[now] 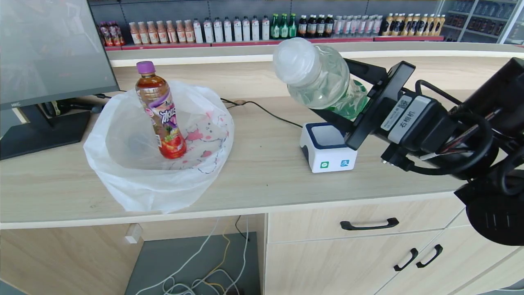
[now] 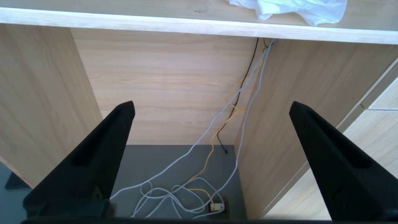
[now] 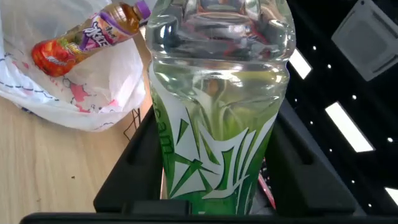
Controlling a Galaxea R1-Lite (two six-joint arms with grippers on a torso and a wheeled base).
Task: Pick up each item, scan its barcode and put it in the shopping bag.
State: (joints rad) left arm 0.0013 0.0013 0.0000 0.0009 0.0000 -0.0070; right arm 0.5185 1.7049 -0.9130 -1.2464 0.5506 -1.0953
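Wooden counter point(image 1: 266, 180): right hand point(image 1: 348, 98) clamps clear bottle point(image 1: 317, 73), tilted over scanner point(image 1: 327, 149).

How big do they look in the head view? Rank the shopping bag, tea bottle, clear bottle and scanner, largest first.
1. shopping bag
2. clear bottle, though it is nearer the camera, which inflates it
3. tea bottle and scanner: too alike to rank; the bottle is taller, the scanner broader

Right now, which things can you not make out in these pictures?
- Clear bottle, barcode: head view, right jaws cover most of the label.
- Scanner, top window: head view, partly behind the right jaws.
- Shopping bag: left wrist view, cut off by the edge.
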